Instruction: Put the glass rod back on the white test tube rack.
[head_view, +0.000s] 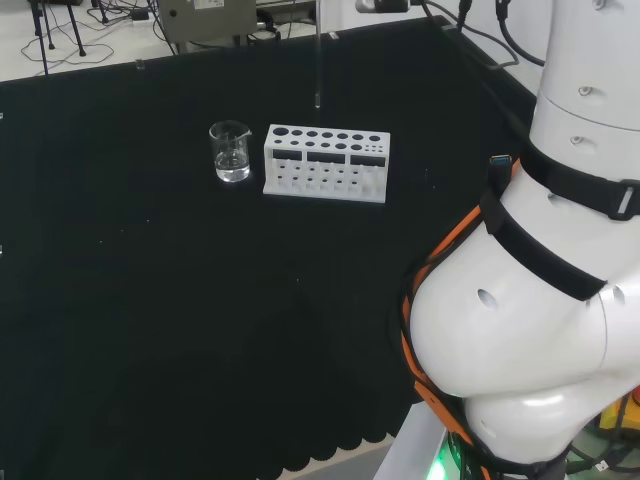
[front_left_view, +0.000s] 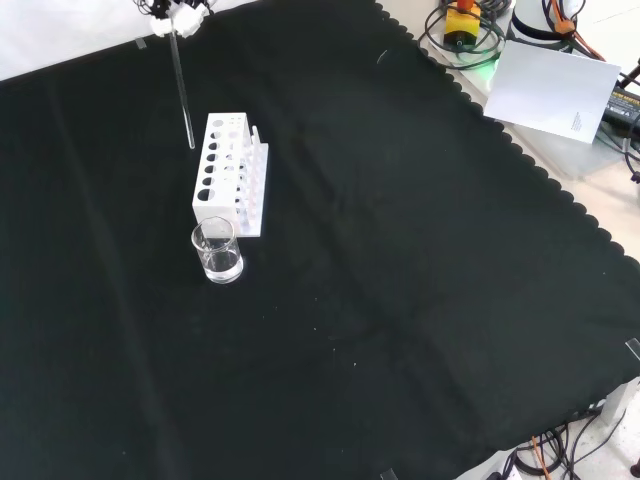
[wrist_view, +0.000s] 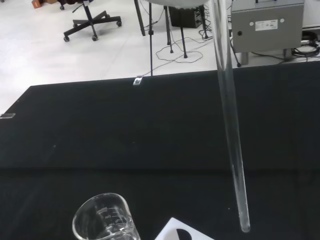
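Note:
A thin clear glass rod (front_left_view: 181, 88) hangs nearly upright from my hand (front_left_view: 176, 12) at the top edge of the front view, and the hand is shut on its upper end. In the front view the rod's lower tip hovers just left of the far end of the white test tube rack (front_left_view: 230, 176), above the cloth. In the head view the rod (head_view: 317, 70) hangs behind the rack (head_view: 326, 163), its tip above the rack's far side. The wrist view has the rod (wrist_view: 230, 120) close up, with a rack corner (wrist_view: 180, 234) below it.
A small glass beaker (head_view: 230, 152) with a little clear liquid stands beside the rack's end; it is nearest the camera in the front view (front_left_view: 217, 252). The arm's white links (head_view: 530, 300) rise at the head view's right. A white sheet (front_left_view: 555, 88) lies beyond the cloth's scalloped edge.

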